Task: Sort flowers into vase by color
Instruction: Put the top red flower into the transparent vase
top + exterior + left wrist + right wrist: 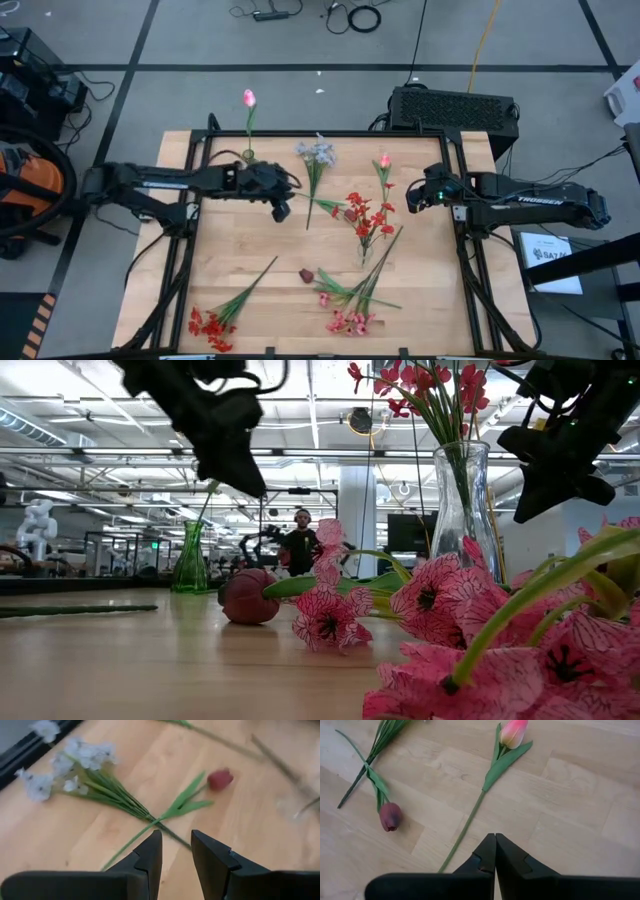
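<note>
My left gripper (176, 851) hovers open above the table, over the spot where the pale blue-white spray's (75, 765) stem crosses a dark maroon tulip's (220, 778) stem. Nothing is between its fingers. My right gripper (495, 845) is shut and empty, held above the lower stem of a pink tulip (514, 732) that lies flat on the wood. A green vase (247, 155) at the far left holds one pink tulip (248, 98). A clear vase (463, 500) holds red flowers (362, 215).
A red spray (208, 322) lies near the front left. A pink spray (345, 320) and another maroon tulip (306, 275) lie near the front centre. A black metal frame (300, 131) runs round the table. A person (300, 545) stands far back in the room.
</note>
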Robot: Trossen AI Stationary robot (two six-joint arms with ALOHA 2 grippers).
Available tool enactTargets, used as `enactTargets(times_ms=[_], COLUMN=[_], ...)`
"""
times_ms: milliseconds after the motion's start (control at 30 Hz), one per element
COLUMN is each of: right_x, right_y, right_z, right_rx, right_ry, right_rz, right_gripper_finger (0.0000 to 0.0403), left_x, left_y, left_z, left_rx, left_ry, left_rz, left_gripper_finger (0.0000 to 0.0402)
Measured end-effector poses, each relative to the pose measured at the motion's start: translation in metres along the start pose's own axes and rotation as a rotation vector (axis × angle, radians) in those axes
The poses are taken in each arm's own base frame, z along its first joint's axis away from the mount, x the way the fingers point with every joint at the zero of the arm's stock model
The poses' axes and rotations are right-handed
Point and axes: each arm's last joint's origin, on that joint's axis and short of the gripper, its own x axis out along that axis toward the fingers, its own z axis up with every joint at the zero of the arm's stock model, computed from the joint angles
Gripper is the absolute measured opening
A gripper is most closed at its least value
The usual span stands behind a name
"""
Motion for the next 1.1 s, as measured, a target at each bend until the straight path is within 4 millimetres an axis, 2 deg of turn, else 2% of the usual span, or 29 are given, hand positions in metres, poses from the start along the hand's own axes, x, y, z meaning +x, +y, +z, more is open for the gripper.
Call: enactTargets(times_ms=[267, 433, 567, 800, 1000, 1100], right_x=[0.0, 0.0, 0.0, 0.0, 0.0, 0.0], right_y=[0.0, 0.0, 0.0, 0.0, 0.0, 0.0], right_z=[0.0, 0.0, 0.0, 0.0, 0.0, 0.0], right_rx=[0.01, 0.01, 0.01, 0.01, 0.01, 0.01], right_ry=[0.0, 0.0, 0.0, 0.0, 0.0, 0.001], right_rz=[0.0, 0.0, 0.0, 0.0, 0.0, -0.001], right_gripper_finger=[0.0, 0.0, 0.0, 0.0, 0.0, 0.0], left_x=[0.044, 0.071, 0.086, 0.103, 0.119, 0.126], left_y=[-0.004, 0.0, 0.007, 0.024, 0.026, 0.028], left_z=[0.02, 0.024, 0.025, 0.022, 0.012, 0.008], left_rx=[0.363, 0.496, 0.538, 0.497, 0.539, 0.551], left_ry=[0.258, 0.344, 0.371, 0.416, 0.468, 0.484], left_rz=[-0.007, -0.065, -0.074, -0.079, -0.104, -0.06], left_gripper_finger=[0.0108, 0.0108, 0.0108, 0.0108, 0.0108, 0.0108])
